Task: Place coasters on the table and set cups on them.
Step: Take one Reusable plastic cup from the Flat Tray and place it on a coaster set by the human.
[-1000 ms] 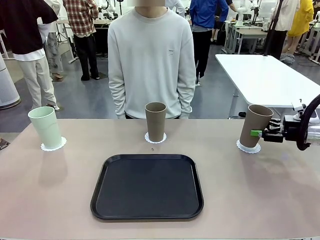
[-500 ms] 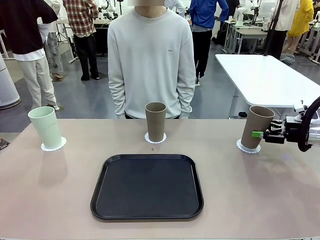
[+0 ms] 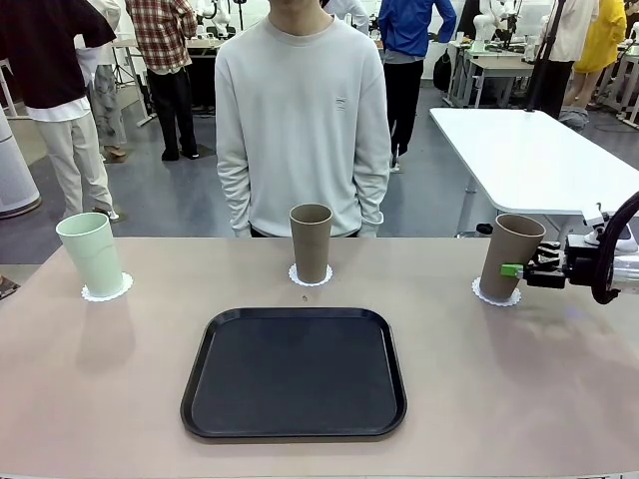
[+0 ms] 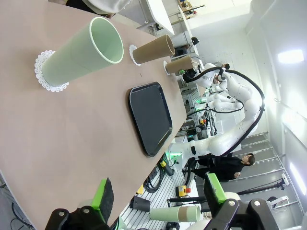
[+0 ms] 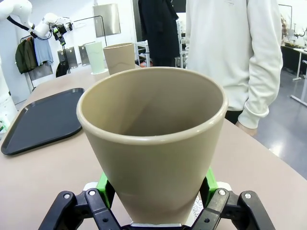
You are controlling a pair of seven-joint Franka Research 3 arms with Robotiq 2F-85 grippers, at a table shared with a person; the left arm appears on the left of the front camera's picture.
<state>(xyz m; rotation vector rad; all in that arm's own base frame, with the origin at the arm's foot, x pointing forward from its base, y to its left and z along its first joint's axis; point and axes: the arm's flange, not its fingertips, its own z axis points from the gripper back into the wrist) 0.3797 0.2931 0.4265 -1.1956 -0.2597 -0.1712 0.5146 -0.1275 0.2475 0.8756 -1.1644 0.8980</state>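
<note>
Cups stand on doilies in a row along the table's [image 3: 100, 379] far side: mint cup [image 3: 90, 254] at left, tan cup [image 3: 311, 242] at centre. The right gripper [image 3: 511, 267] clamps the third cup [image 3: 510, 257] low on its wall, green pads on either side, tilting it over the right coaster [image 3: 483, 293], probably to seat its base squarely. The left gripper [image 4: 158, 194] hangs wide open and empty, well back from the mint cup. The black tray [image 3: 295, 372] lies bare in front.
</note>
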